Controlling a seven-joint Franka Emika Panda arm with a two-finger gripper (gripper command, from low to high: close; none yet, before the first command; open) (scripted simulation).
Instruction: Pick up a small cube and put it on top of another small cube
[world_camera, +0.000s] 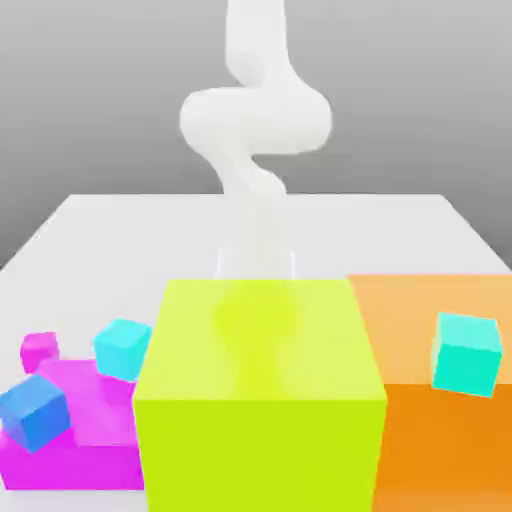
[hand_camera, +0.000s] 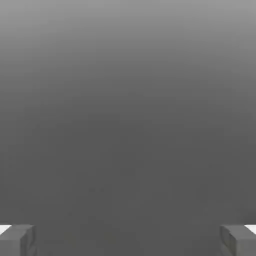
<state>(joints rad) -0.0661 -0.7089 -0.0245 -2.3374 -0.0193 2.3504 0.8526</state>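
2 fingers (hand_camera: 17, 240) sit wide apart in the hand view, so your hand (hand_camera: 128, 240) is released and holding nothing. Your small cube (world_camera: 40, 349) is behind the magenta block (world_camera: 85, 425), far on the exterior view's left, with a blue cube (world_camera: 33, 411) and cyan cube (world_camera: 122, 348) nearby. The arm (world_camera: 255, 150) stands behind the yellow block (world_camera: 260, 400), so I'd guess you need a long reach toward that left side.

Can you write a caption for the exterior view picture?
White arm rises behind a big yellow-green block, tiny magenta cube on the exterior view's left.
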